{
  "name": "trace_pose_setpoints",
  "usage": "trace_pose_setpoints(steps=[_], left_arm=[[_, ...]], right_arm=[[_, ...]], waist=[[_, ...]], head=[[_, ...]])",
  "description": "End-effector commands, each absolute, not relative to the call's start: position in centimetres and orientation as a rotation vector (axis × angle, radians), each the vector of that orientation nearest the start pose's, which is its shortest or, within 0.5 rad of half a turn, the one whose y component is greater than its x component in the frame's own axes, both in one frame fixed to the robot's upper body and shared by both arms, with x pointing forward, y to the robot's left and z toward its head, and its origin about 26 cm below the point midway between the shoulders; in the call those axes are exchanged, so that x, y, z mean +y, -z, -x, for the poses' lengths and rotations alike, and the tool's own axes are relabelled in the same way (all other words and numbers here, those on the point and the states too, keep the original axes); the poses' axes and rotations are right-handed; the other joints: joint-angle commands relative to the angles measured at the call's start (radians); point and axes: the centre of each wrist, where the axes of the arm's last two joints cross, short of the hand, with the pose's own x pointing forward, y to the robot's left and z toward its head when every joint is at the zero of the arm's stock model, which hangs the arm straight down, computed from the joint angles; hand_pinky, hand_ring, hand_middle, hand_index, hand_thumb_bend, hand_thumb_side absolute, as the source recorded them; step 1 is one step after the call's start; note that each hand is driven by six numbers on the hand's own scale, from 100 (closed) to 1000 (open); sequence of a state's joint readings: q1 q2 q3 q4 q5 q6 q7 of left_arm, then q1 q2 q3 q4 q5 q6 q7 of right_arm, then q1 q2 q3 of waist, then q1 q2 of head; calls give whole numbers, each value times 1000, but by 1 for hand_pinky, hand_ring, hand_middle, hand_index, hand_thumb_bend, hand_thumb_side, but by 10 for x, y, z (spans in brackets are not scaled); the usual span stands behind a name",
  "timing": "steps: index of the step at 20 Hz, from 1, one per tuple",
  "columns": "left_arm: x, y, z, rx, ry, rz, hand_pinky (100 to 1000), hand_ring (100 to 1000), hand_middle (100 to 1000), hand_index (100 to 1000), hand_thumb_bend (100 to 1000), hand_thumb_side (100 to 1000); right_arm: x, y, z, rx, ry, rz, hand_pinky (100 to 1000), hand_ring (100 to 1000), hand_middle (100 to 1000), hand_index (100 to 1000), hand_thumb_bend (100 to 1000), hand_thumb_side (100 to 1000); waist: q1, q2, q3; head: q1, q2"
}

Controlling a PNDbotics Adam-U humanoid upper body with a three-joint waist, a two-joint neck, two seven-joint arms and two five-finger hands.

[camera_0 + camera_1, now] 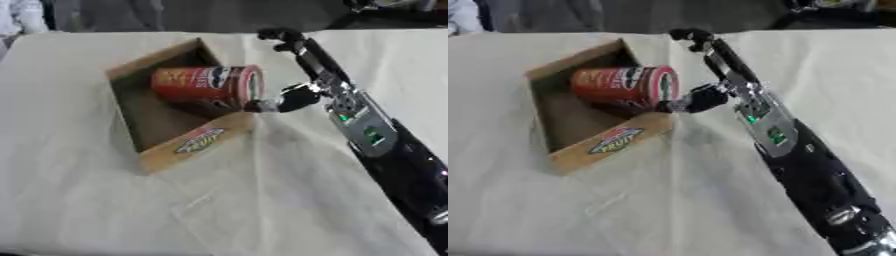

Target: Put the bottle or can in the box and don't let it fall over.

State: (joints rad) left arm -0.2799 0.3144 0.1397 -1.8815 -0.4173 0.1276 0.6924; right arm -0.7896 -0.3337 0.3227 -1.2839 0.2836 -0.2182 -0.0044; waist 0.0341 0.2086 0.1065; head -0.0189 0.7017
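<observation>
Left eye view: red can (206, 85) lies on its side in the cardboard box (188, 144) near the table's far edge; right hand (302, 67) fingers straight beside its top

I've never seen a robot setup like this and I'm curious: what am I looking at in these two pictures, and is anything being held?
Both pictures come from the two eyes of a camera in the robot's head, looking down at a table covered with a pale cloth. They show the same moment.

The black and silver limb coming in from the right is the robot's right arm. Its right hand is at the open end of a red can, with a thumb-like part touching the can's rim; it is not gripping the can. The can lies tilted on its side inside an open cardboard box, resting against the box's right wall.

The left hand is not visible.
</observation>
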Motion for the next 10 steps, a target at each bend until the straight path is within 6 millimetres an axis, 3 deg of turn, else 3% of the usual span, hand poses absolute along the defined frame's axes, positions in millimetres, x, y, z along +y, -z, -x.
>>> trace_pose_setpoints(steps=[1, 5, 10], left_arm=[[309, -187, -310, -2131, -303, -1208, 746, 910, 757, 757, 456, 672], [311, -186, -309, -2123, -295, -1218, 746, 910, 757, 758, 455, 672], [313, -184, -309, -2113, -278, -1222, 746, 910, 757, 758, 455, 674]], right_arm=[[-197, -197, -422, -2233, -895, 329, 861, 933, 828, 897, 740, 278], [-224, -201, -405, -2284, -745, 354, 857, 923, 819, 889, 707, 356], [-249, -207, -376, -2333, -589, 392, 854, 914, 804, 881, 693, 373]], waist=[[1, -24, -5], [0, -24, -15], [0, -25, -24]], head=[[7, 0], [14, -4], [20, -7]])
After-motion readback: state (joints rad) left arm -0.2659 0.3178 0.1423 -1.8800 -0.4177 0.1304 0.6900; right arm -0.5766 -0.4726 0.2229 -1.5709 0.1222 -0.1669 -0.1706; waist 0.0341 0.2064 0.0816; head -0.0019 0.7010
